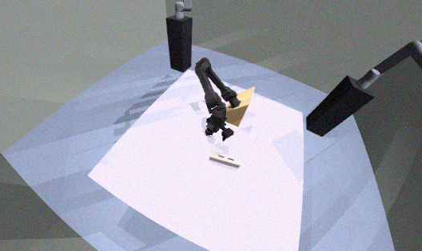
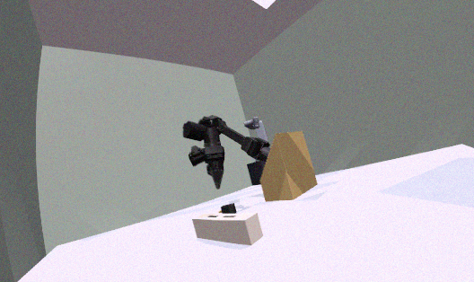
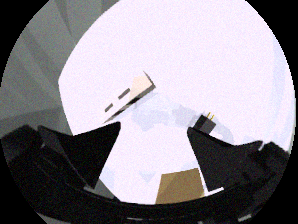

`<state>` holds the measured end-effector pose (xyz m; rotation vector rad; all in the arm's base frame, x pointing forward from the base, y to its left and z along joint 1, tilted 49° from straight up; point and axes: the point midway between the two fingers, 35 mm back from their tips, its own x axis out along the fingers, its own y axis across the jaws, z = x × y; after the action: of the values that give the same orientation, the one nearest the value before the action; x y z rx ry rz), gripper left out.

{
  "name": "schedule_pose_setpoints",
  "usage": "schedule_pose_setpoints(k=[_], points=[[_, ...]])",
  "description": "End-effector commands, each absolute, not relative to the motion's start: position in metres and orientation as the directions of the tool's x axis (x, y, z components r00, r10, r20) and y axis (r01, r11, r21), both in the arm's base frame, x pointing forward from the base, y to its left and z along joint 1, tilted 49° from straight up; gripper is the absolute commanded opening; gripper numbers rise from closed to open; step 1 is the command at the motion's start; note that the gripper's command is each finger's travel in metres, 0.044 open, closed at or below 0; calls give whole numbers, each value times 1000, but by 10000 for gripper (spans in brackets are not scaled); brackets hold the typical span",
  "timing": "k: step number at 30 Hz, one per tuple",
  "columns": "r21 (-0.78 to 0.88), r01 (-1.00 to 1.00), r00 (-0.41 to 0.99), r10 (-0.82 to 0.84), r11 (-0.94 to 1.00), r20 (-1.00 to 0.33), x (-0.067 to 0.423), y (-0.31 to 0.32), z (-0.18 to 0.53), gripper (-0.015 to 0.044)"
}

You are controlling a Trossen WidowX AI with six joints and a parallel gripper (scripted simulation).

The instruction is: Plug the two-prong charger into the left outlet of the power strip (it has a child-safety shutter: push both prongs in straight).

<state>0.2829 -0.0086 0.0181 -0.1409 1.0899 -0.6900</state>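
The power strip [image 1: 224, 160] [image 2: 226, 227] [image 3: 129, 96] is a beige bar lying flat on the white table [image 1: 168, 188] [image 2: 355, 242], its two outlets facing up. The small black charger [image 2: 229, 207] [image 3: 206, 121] lies on the table just behind the strip. In the wrist view its prongs show beside my right fingertip. In the top view I cannot make it out under the arm. My gripper [image 1: 217, 133] [image 2: 216, 180] [image 3: 154, 127] is open and empty. It points down and hangs above the table, over the charger and behind the strip.
A tan wedge-shaped block [image 1: 241, 105] [image 2: 287, 166] [image 3: 180, 185] stands close behind the gripper, by the arm's base. Two black camera posts [image 1: 179, 41] [image 1: 336, 105] stand at the far and right edges of the table.
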Motion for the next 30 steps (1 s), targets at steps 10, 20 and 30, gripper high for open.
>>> schedule_pose_setpoints(k=[10, 20, 30], points=[[-441, 642, 144, -664, 627, -734, 254, -62, 29, 440], [-445, 755, 32, -705, 481, -709, 228, -96, 37, 440], [-445, 779, 4, -712, 443, -702, 221, -107, 37, 440]])
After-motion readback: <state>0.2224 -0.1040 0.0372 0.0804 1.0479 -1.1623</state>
